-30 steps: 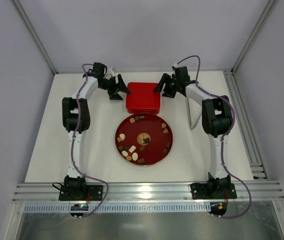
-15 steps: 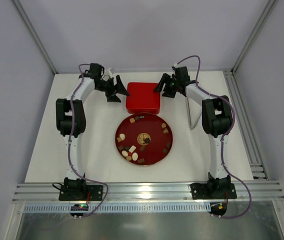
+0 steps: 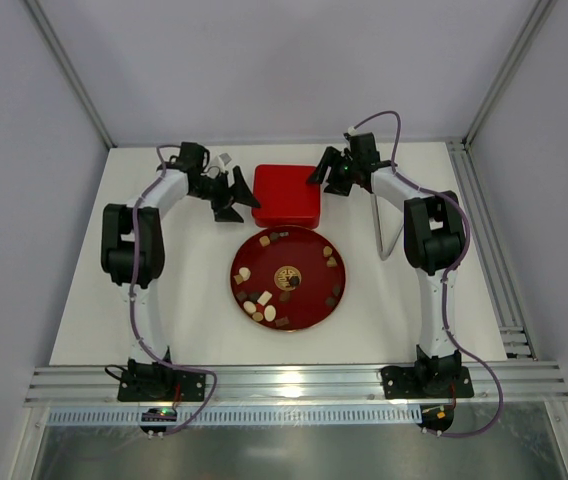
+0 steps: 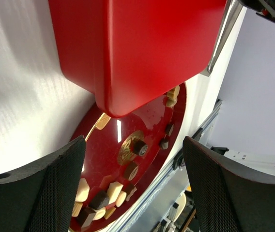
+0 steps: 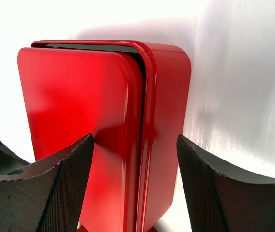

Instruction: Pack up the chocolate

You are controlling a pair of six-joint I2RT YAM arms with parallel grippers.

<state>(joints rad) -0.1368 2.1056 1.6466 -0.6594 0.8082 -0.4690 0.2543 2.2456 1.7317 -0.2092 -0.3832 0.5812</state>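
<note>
White table point(image 3: 94, 300), far centre: lidded red box point(image 3: 286, 195) btwn 2 grippers. Left gripper point(image 3: 240, 196) spread, just beside box's left side. Right gripper point(image 3: 320, 172) spread, box's right edge btwn its fingers, contact unclear. Chocolate pieces point(image 3: 264, 300) on round red plate point(image 3: 309, 305), just base-side of box, approx equally near both arms.

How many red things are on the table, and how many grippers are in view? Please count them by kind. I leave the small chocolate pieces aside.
Red box: 1
Round red plate: 1
Grippers: 2 (left gripper, right gripper)
Total: 4
</note>
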